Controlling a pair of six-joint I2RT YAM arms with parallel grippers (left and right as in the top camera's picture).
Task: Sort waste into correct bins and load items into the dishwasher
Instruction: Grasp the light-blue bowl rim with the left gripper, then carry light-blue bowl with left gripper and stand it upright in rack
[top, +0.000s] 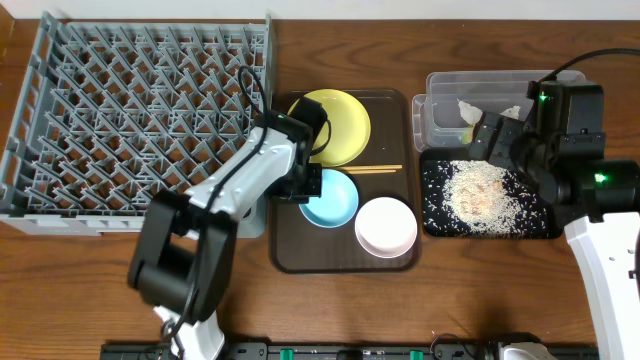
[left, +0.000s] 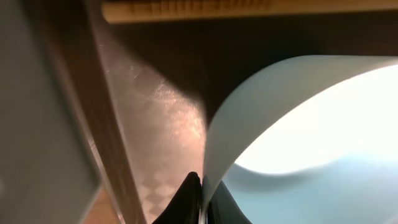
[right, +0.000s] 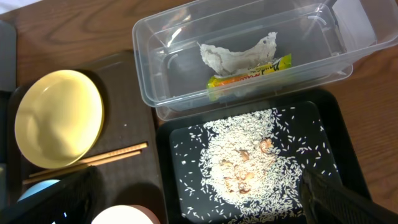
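My left gripper (top: 308, 186) is closed down tight on the rim of the round light blue bowl (top: 330, 198). In the left wrist view the two dark fingertips (left: 189, 202) meet on either side of the thin pale wall at the bowl's left edge. The bowl is on the large brown serving tray (top: 290, 255), between the round yellow-green plate (top: 338, 125) behind it and the round white bowl (top: 386, 226) just to its right. I cannot tell whether its base rests on the tray or sits a little off it. A pair of wooden chopsticks (top: 375, 169) lies on the tray just beside the plate. The large square grey plastic dish rack (top: 130, 110) stands on the wooden counter (top: 90, 290), close beside the tray on its left. My right gripper (right: 199, 186) hangs with its jaws spread wide and nothing between them, over the flat black rectangular tray (right: 333, 134), where whitish rice grains and food scraps (right: 242, 162) lie in a heap. Just behind that tray, the clear rectangular plastic tub (right: 149, 37) holds the crumpled white tissue (right: 236, 53) and the orange-and-green snack wrapper (right: 249, 76).
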